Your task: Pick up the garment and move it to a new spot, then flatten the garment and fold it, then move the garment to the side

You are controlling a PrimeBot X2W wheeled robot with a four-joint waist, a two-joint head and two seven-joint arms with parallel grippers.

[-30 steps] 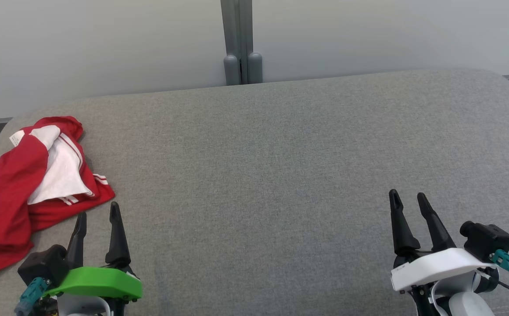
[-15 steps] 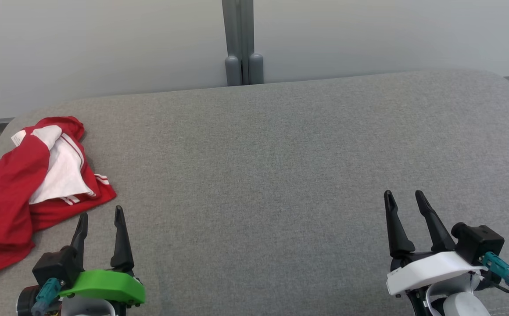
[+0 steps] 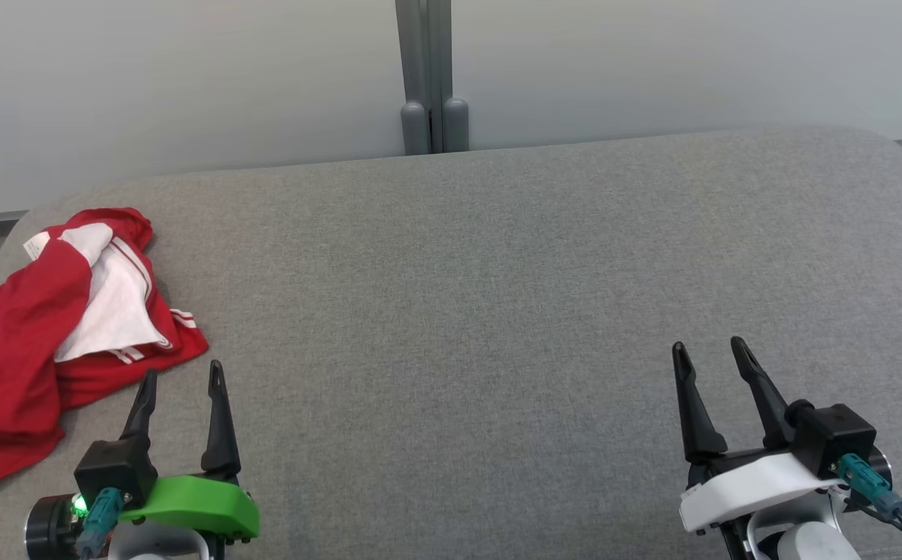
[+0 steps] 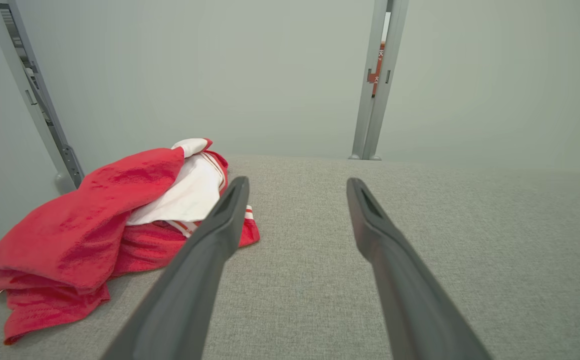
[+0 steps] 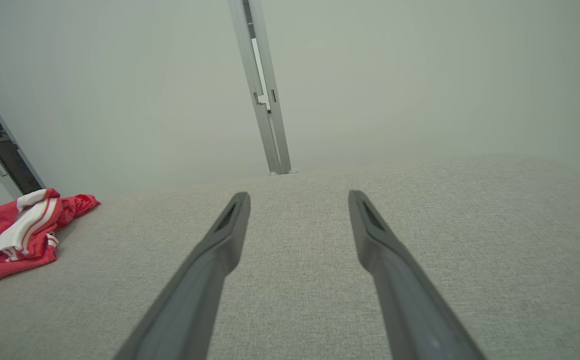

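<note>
1. Head view first: the red garment [image 3: 8, 373] lies crumpled at the far left end of the grey fabric-covered counter [image 3: 451, 295], right up against that end. A white panel edged with thin white stripes is turned up on top of the heap.
2. Down at the lower left, the left pincer [image 3: 182, 372] sits under its green wrist cover [image 3: 190, 502]. Its two dark fingers are spread wide and there's nothing between them. The tips point up the counter, just beside the garment's near right corner, with a strip of bare grey showing between cloth and finger.
3. Over to the left wrist view: the left pincer [image 4: 297, 184] frames bare counter, and the garment [image 4: 95, 215] is bunched off to the left. One finger [image 4: 210, 250] crosses in front of the striped hem; whether it touches the cloth can't be told from this angle.
4. Lower right in the head view, the right pincer [image 3: 707, 346] under its white wrist cover [image 3: 746, 486] is also spread wide and empty, well apart from the garment.
5. Right wrist view: the right pincer [image 5: 298, 196] looks along open counter, with the garment [image 5: 5, 235] away at the far left edge.
6. Behind the counter stand pale wall panels [image 3: 187, 78], joined by a grey post [image 3: 429, 78].
</note>
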